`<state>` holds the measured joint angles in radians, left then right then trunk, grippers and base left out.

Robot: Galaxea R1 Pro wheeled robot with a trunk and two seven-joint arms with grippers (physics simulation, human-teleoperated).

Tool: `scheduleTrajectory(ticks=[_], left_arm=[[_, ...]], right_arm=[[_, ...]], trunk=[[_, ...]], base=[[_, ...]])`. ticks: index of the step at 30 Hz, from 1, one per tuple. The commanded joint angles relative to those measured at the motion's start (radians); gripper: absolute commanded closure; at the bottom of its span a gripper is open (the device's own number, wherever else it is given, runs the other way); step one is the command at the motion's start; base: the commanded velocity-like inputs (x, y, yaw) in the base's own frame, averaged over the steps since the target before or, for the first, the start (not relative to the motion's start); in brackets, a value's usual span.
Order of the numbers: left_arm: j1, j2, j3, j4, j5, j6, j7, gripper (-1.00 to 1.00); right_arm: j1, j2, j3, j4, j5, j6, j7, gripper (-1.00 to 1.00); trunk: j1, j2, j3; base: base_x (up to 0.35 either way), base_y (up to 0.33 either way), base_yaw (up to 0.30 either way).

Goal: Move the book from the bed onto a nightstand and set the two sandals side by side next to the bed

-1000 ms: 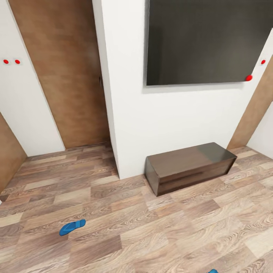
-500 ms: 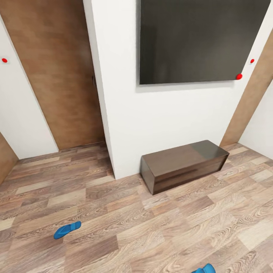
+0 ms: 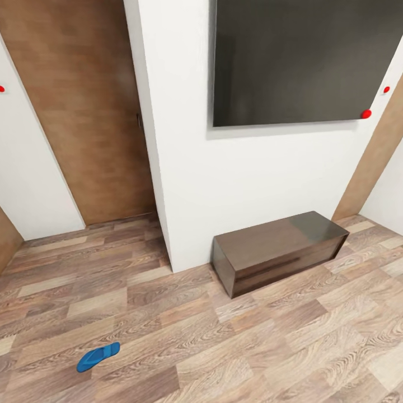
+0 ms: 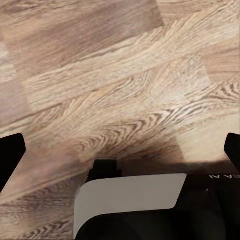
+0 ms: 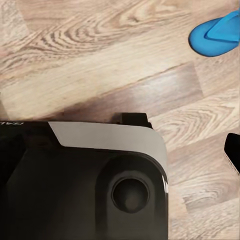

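Sandals come first: you're approaching one sandal [image 3: 98, 356]; another [image 5: 216, 34] lies near the right claw, grip unreadable.

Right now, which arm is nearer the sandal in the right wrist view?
Right, likely: the sandal lies just ahead of its camera; the left wrist camera faces bare floor.

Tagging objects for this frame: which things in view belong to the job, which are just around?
Job:
- blue sandal lying on the wood floor
- second blue sandal, seen from the right wrist

Just around:
- low dark bench
- black wall panel
- brown door
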<state>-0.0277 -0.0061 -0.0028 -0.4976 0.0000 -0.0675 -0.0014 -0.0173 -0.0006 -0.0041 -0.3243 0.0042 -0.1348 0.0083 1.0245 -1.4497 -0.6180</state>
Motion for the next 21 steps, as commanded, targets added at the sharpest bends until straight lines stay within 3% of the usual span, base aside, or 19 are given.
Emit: scheduleTrajectory(ticks=[1, 11, 21], left_arm=[[-0.001, 0.000, 0.000, 0.001, 0.000, -0.003, 0.000, -1.00], [-0.001, 0.000, 0.000, 0.001, 0.000, -0.003, 0.000, -1.00], [-0.001, 0.000, 0.000, 0.001, 0.000, -0.003, 0.000, -1.00]], right_arm=[[0.000, 0.000, 0.000, 0.001, 0.000, -0.003, 0.001, -1.00], [0.000, 0.000, -0.002, 0.001, -0.004, -0.003, 0.001, -1.00], [0.000, -0.002, -0.002, 0.001, -0.007, -0.003, 0.001, -1.00]], trunk=[[0.001, 0.000, -0.001], [0.001, 0.000, -0.001], [0.001, 0.000, -0.001]], base=[[0.327, 0.005, 0.000], [0.329, 0.001, -0.016], [0.088, 0.000, -0.252]])
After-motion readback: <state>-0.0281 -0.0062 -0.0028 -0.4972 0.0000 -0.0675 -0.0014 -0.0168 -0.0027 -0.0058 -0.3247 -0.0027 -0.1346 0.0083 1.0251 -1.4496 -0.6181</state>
